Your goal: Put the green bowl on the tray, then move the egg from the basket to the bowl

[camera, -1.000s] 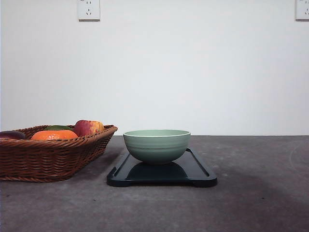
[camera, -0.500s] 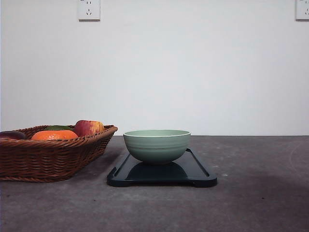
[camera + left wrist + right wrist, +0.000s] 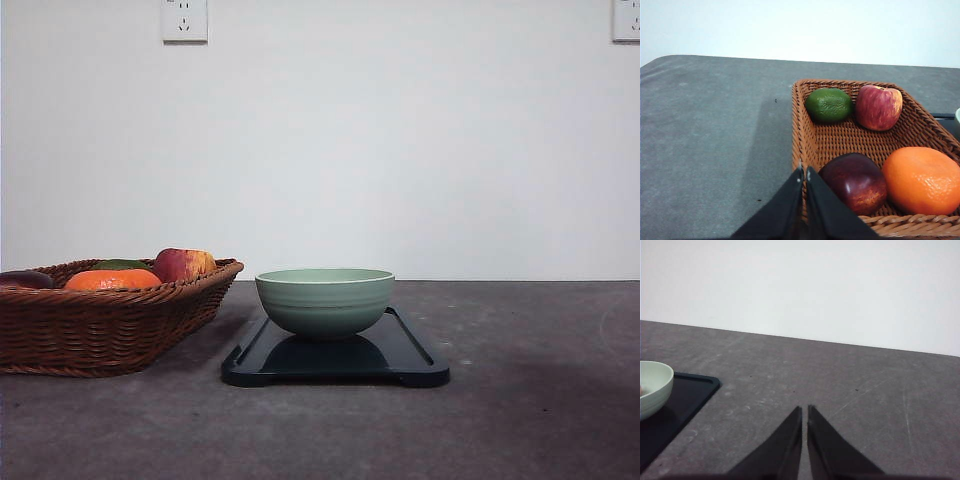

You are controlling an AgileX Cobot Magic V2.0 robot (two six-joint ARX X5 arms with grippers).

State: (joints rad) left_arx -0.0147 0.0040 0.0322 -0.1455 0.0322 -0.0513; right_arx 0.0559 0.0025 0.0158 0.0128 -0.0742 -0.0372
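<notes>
Green bowl [image 3: 324, 301] upright on the tray [image 3: 410, 352], seated at the tray's centre; inside of bowl hidden in front view. Tray flat on the grey table [image 3: 530, 400], just beside the basket [image 3: 100, 325], which lies at 9 o'clock from it.

Basket holding an orange [image 3: 922, 180], a red apple [image 3: 878, 107], a dark purple-red fruit [image 3: 854, 182] and a green lime-like fruit [image 3: 829, 105]. No egg made out among them.

Left gripper [image 3: 804, 172] pressed closed, tips nearly touching, nothing between; poised above basket's near rim, dark fruit just beside at 3 o'clock.

Right gripper [image 3: 804, 412] likewise closed and empty, over bare table; bowl and tray corner at 9 o'clock from it, well apart.

Two wall sockets [image 3: 184, 20] high on white wall. No legible writing or brand marks anywhere.
</notes>
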